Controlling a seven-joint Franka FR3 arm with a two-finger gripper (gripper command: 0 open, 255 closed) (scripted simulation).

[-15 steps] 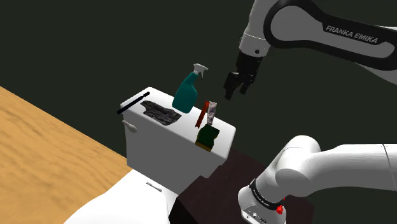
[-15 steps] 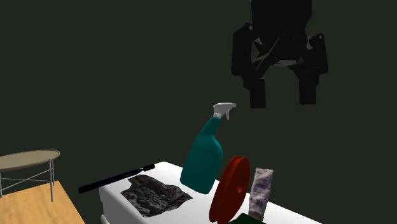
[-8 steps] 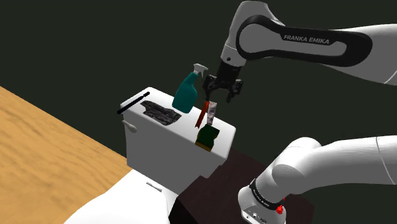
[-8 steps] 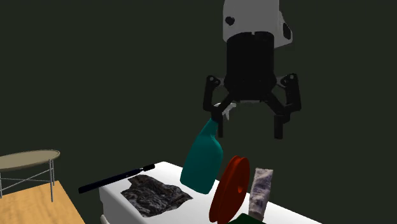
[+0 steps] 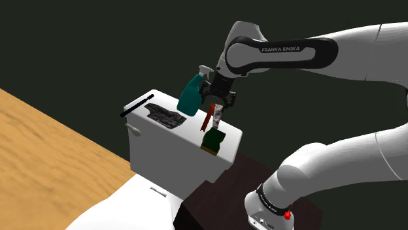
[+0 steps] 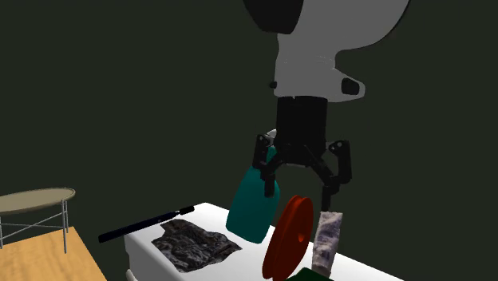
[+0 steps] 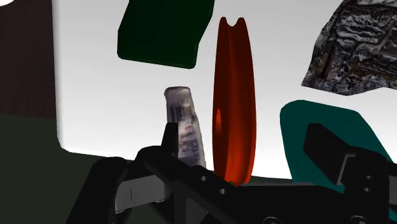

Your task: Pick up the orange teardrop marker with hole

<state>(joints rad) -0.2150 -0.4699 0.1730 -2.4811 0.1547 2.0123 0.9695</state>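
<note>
**ITEM: orange teardrop marker, pre-grasp, gripper hanging over it**

Location: marker [image 6: 289, 235] is standing on its thin edge on the white tank lid [image 5: 186, 127], pointed end twd the green box. In the 2nd ext. view the teal spray bottle [image 6: 254, 203] is sitting at 10 o'clock of it. A grey mottled tube [image 6: 327, 239] is standing just beside it at 3 o'clock. A dark crumpled rag [image 6: 191, 243] is lying at 9 o'clock, and a black rod [image 6: 144, 223] is overhanging the lid's far end. In the shoulder view the dark green box [image 5: 213, 140] is sitting at 6 o'clock of the marker.

Gripper [image 6: 297, 194]: is hanging at 12 o'clock of the marker, fingers spread wide, touching nothing. In the wrist view they are straddling the marker's thin width, prob. because an edge-on disc offers only its two flat faces to pinch. Tube is crowding one finger and the bottle the other, so clearance is looking tight both sides.

Hole: a small pale oval is showing on the marker's face in the wrist view; poss. the hole, can't confirm.

Writing: "FRANKA EMIKA" is reading clearly on the arm's dark link [image 5: 282, 49]. The tube is carrying print, illegible.
</note>
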